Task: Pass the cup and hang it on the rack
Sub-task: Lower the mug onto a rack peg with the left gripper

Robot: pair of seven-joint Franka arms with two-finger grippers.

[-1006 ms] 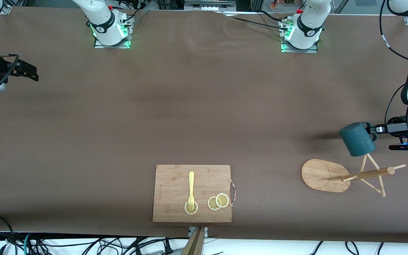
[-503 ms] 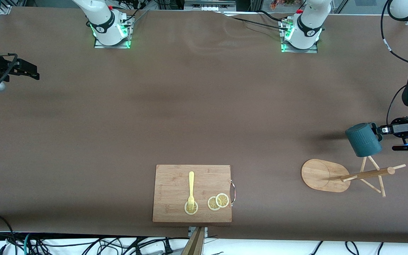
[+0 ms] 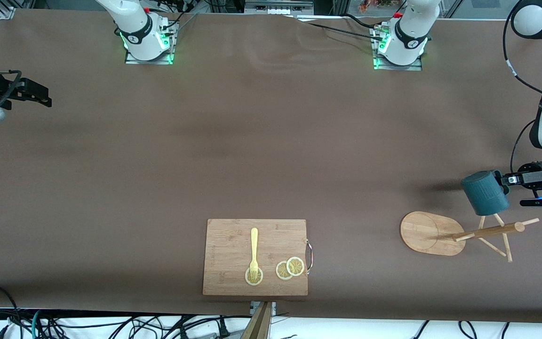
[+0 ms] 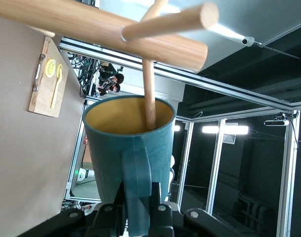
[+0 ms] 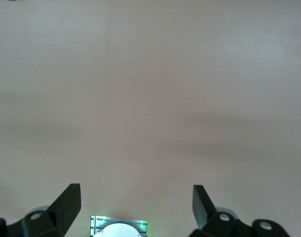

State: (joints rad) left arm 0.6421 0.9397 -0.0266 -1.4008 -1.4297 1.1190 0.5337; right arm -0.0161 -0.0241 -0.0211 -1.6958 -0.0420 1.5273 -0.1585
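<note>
- Since the earlier frames the cup (image 3: 485, 192) had shifted a little toward the left arm's end of the table and lower over the rack (image 3: 464, 233).
- The left gripper (image 3: 505, 179) pinched the cup's handle; in the left wrist view one peg (image 4: 149, 94) reached into the cup's mouth, though whether it touched the inside was hard to tell.
- The rack stood near the front edge, toward the left arm's end.
- The right gripper (image 3: 40, 96) waited, fingers spread and empty, over the edge at the right arm's end.
- A board (image 3: 233, 245) lay at the front edge, mid-table.
</note>
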